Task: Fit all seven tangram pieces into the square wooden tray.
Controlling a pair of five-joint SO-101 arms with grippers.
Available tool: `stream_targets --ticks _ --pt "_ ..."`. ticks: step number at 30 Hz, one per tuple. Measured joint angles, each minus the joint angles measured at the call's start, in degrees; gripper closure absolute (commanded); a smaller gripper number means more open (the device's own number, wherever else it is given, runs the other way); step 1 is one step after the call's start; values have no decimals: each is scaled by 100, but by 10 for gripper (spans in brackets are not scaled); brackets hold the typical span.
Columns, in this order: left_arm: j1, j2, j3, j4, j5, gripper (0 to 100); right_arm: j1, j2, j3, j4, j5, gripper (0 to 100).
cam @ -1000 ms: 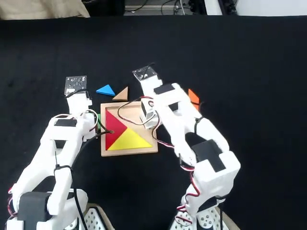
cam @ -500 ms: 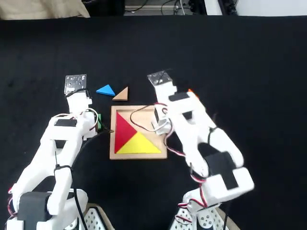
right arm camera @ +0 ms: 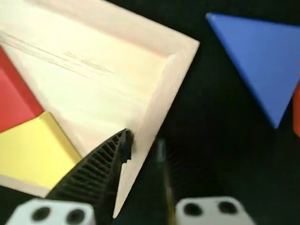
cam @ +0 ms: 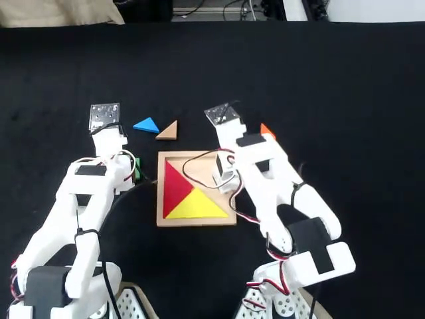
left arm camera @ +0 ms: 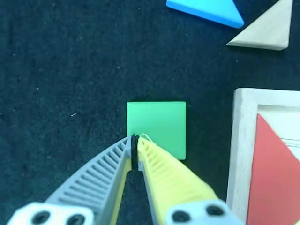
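Observation:
The square wooden tray [cam: 192, 222] lies between the arms, holding a red triangle [cam: 174, 189] and a yellow triangle [cam: 194, 206]. My right gripper [right arm camera: 143, 143] straddles the tray's right rim [right arm camera: 159, 98], one finger inside and one outside, and is opening. A large blue triangle [right arm camera: 262, 61] and an orange piece [cam: 267, 131] lie just beyond that rim. My left gripper [left arm camera: 135, 140] is shut, with its tips touching the near edge of the green square [left arm camera: 157, 126], which lies flat on the cloth left of the tray [left arm camera: 241, 140].
A small blue triangle [cam: 146, 125] and a plain wooden triangle [cam: 168, 130] lie behind the tray's left corner. Black cloth covers the whole table. Wires from the right arm hang over the tray's bare back half.
The tray has slid to the right and slightly toward the front, carried along by my right gripper. The left arm and the green square have stayed put.

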Motion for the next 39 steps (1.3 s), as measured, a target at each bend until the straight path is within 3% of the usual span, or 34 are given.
stream_targets --ticks 11,17,21,39 --pt "0 0 62 -264 0 970 114 -1029 -308 580 211 839" --pt "0 0 62 -264 0 970 1081 -1257 -369 571 1855 839" --pt "0 0 62 -264 0 970 1591 -756 -1002 563 2022 839" --pt "0 0 62 -264 0 968 1477 2145 -3473 563 -422 837"
